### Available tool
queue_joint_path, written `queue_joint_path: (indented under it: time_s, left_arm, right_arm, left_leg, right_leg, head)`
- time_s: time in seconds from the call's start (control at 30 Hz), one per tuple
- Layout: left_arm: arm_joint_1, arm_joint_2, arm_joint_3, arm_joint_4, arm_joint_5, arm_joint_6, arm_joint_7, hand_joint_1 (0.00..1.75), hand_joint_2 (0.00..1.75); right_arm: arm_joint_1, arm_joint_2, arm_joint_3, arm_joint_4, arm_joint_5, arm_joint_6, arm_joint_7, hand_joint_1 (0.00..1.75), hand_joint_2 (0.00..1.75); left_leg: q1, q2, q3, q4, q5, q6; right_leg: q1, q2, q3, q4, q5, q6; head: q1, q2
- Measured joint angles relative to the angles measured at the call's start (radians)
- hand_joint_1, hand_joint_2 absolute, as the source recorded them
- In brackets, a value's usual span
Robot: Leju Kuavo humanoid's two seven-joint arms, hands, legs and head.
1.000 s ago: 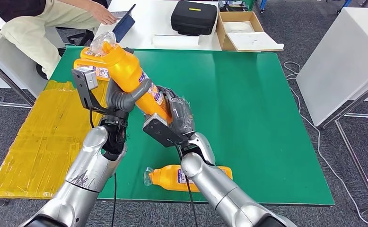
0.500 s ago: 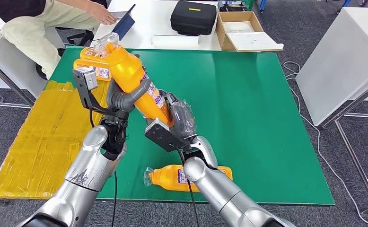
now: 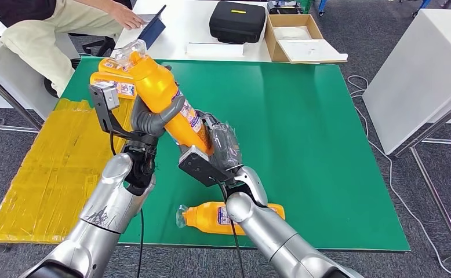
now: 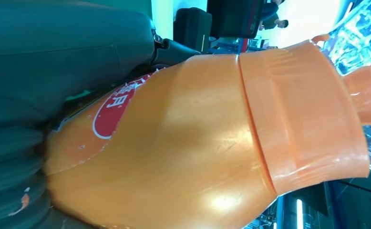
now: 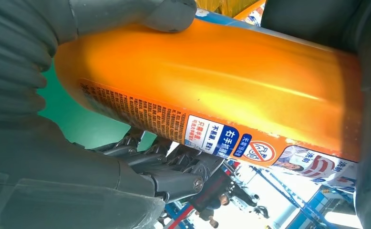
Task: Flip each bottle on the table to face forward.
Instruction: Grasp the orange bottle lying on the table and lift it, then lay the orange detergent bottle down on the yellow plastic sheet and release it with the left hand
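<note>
A large orange bottle (image 3: 164, 97) is held tilted above the green table (image 3: 304, 133), its plastic-wrapped cap pointing to the far left. My left hand (image 3: 153, 119) grips its middle; the left wrist view has the bottle (image 4: 188, 143) close up. My right hand (image 3: 223, 147) holds its base, and in the right wrist view the label side of the bottle (image 5: 221, 100) lies against the hand. A second orange bottle (image 3: 214, 218) lies on its side near the table's front edge. A third orange bottle (image 3: 114, 81) lies at the far left, partly hidden behind the held one.
A yellow sheet (image 3: 43, 174) covers the left part of the table. A seated person (image 3: 49, 23) is at the far left by a white table with a black case (image 3: 237, 22) and a cardboard box (image 3: 295, 37). A white cabinet (image 3: 420, 75) stands to the right.
The held bottle has hardly moved between both hands; the grip of each hand is unchanged.
</note>
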Motion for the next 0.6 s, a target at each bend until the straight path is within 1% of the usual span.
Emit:
queue_joint_path:
  time_s: [0.33,0.37,0.4,0.5,0.53,0.6]
  left_arm:
    - [0.0,0.0,-0.001,0.0,0.006,-0.001,-0.002,1.75,1.75]
    - [0.0,0.001,-0.001,0.0,0.006,0.0,-0.004,1.75,1.75]
    - [0.001,0.001,-0.001,0.0,0.006,0.001,-0.007,1.75,1.75]
    - [0.004,0.005,-0.001,-0.002,-0.007,0.016,-0.025,1.75,1.75]
    - [0.005,0.007,-0.001,-0.004,-0.028,0.036,-0.04,1.75,1.75]
    - [0.009,0.011,0.005,-0.015,-0.106,0.122,-0.08,1.75,1.75]
  right_arm:
    - [0.004,-0.002,0.0,-0.009,0.0,-0.004,-0.001,1.73,1.75]
    - [0.005,-0.004,0.0,-0.011,0.0,-0.005,-0.001,1.72,1.75]
    - [0.005,-0.005,0.0,-0.014,0.001,-0.007,-0.001,1.68,1.75]
    - [0.01,-0.009,0.0,-0.023,0.01,-0.013,-0.001,0.39,1.75]
    - [0.013,-0.011,0.0,-0.028,0.013,-0.016,-0.002,0.0,1.75]
    - [0.022,-0.021,0.0,-0.054,0.016,-0.009,-0.003,0.0,1.75]
  left_leg:
    - [0.0,0.0,0.0,0.0,0.0,0.0]
    - [0.0,0.0,0.0,0.0,0.0,0.0]
    - [0.0,0.0,0.0,0.0,0.0,0.0]
    - [0.0,0.0,0.0,0.0,0.0,0.0]
    - [0.0,-0.001,0.0,0.0,0.0,0.0]
    - [0.0,-0.001,-0.001,0.0,0.0,0.0]
  right_leg:
    - [0.0,0.0,0.0,0.0,0.0,0.0]
    - [0.0,0.0,0.0,0.0,0.0,0.0]
    - [0.0,0.0,0.0,0.0,0.0,0.0]
    - [0.0,0.0,0.0,0.0,0.0,0.0]
    - [0.0,0.0,0.0,0.0,0.0,0.0]
    - [0.0,0.0,0.0,0.0,0.0,0.0]
  head:
    - [0.0,0.0]
    - [0.0,0.0]
    - [0.0,0.0]
    - [0.0,0.0]
    - [0.0,0.0]
    - [0.0,0.0]
